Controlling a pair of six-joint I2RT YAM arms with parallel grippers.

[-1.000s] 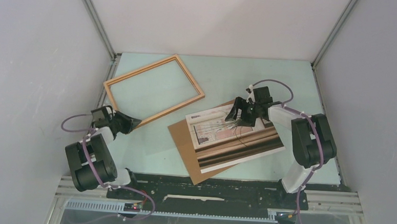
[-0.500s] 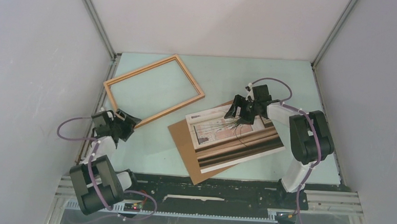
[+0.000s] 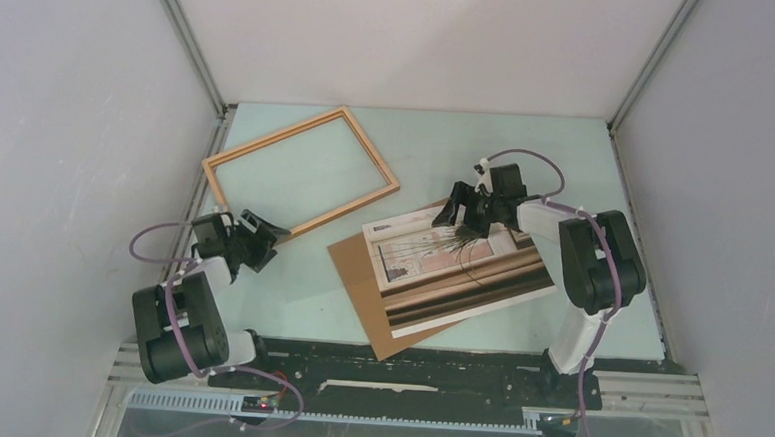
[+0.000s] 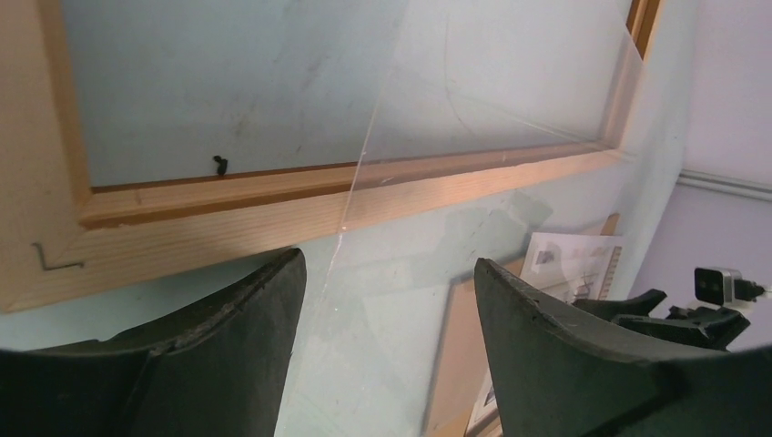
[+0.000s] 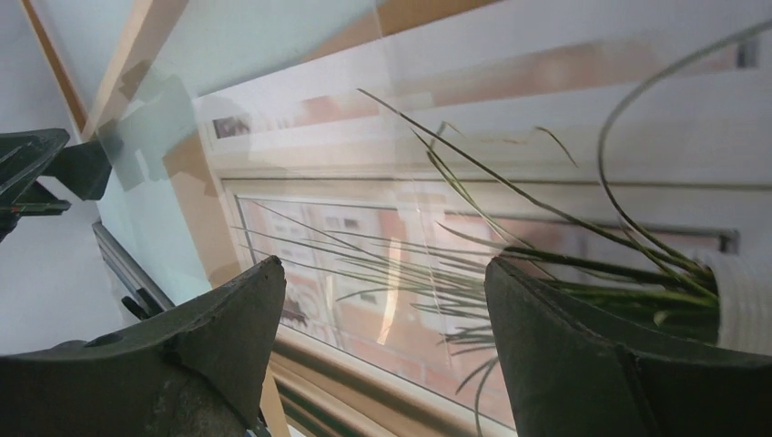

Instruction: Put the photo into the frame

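Brown board [image 3: 354, 274] half under photo [image 3: 458, 270]

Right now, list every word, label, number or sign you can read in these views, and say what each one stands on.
No text can be read in any view.
photo: small dark marks along its pale border, too blurred to tell whether they are lettering.
frame: bare wood, no lettering.
backing board: plain brown, no lettering.
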